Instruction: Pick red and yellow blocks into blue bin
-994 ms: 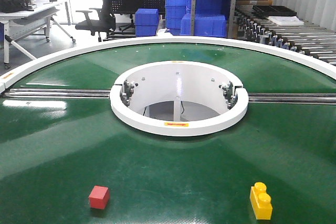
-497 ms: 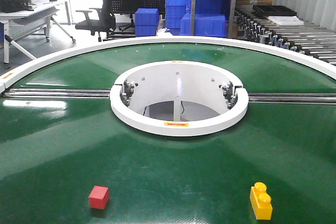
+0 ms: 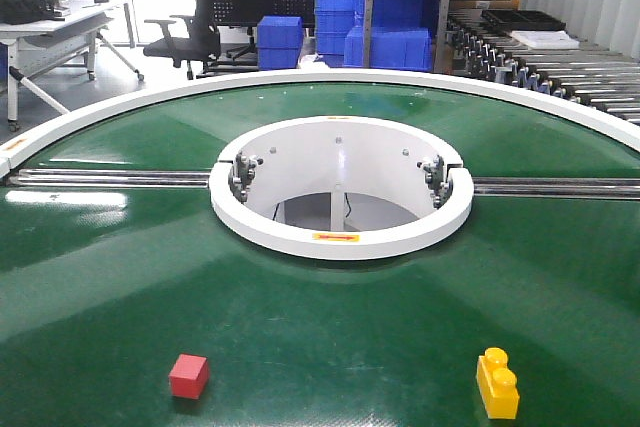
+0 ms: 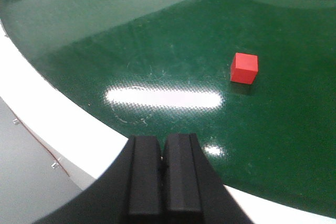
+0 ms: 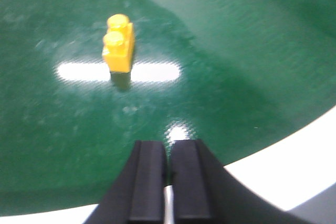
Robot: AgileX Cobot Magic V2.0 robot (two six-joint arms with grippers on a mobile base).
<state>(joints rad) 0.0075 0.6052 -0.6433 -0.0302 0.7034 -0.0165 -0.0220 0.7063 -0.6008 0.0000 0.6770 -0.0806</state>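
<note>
The red cube [image 3: 189, 375] lies on the green belt at the front left. It also shows in the left wrist view [image 4: 244, 68], ahead and to the right of my left gripper [image 4: 163, 139], which is shut and empty over the white rim. The yellow brick with two studs [image 3: 497, 383] lies at the front right. In the right wrist view the brick [image 5: 118, 45] is ahead and to the left of my right gripper [image 5: 168, 144], which is shut and empty near the belt's edge. Neither gripper shows in the front view. The blue bin is out of view.
The round green belt [image 3: 320, 317] has a white outer rim [image 4: 58, 124] and a white ring round a central hole [image 3: 340, 237]. Stacked blue crates [image 3: 385, 27], an office chair [image 3: 185, 37] and a roller conveyor [image 3: 560, 67] stand behind.
</note>
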